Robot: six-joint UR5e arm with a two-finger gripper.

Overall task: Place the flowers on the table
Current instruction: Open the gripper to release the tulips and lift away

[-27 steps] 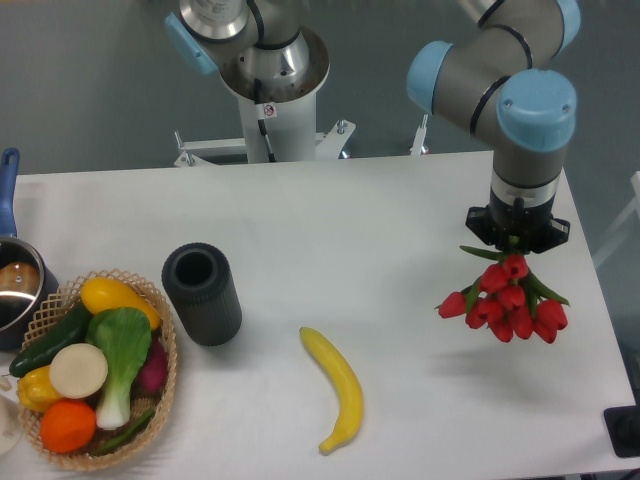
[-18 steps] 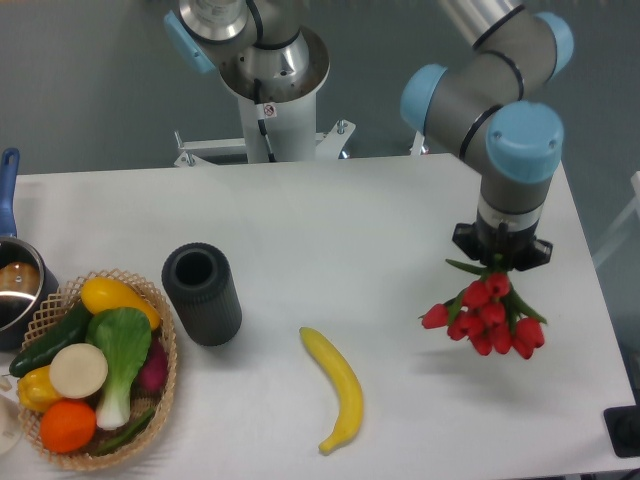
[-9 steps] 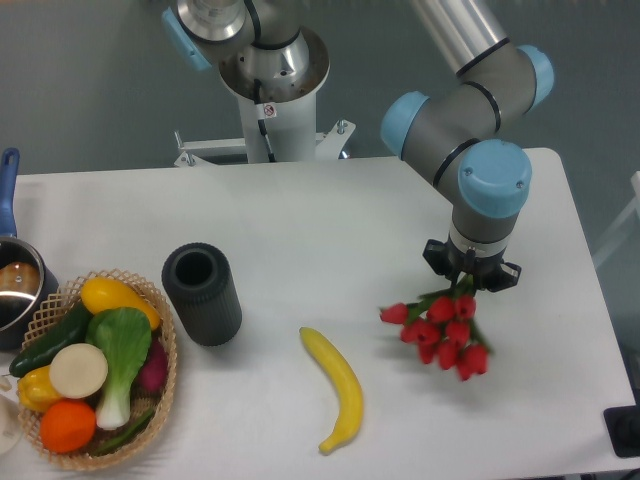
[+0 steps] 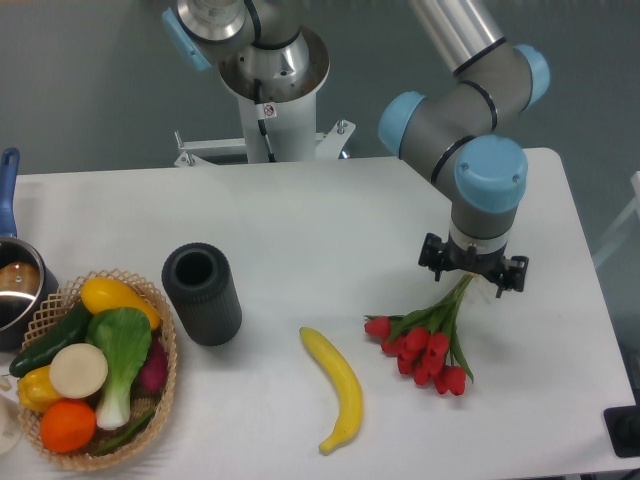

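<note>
A bunch of red tulips [image 4: 425, 345] with green stems lies flat on the white table [image 4: 330, 220], right of centre, heads pointing to the lower left. My gripper [image 4: 472, 274] hangs just above the stem ends, its jaws spread wide with the stems lying loose between them. It holds nothing.
A yellow banana [image 4: 337, 388] lies left of the flowers. A dark cylindrical vase [image 4: 201, 293] stands further left. A wicker basket [image 4: 164, 335] of vegetables and a pot [image 4: 15, 285] sit at the left edge. A black object [image 4: 625, 430] is at the lower right corner.
The gripper lowered the tulips to the table and moved left. Its jaws have opened and the bunch now lies flat on the surface.
</note>
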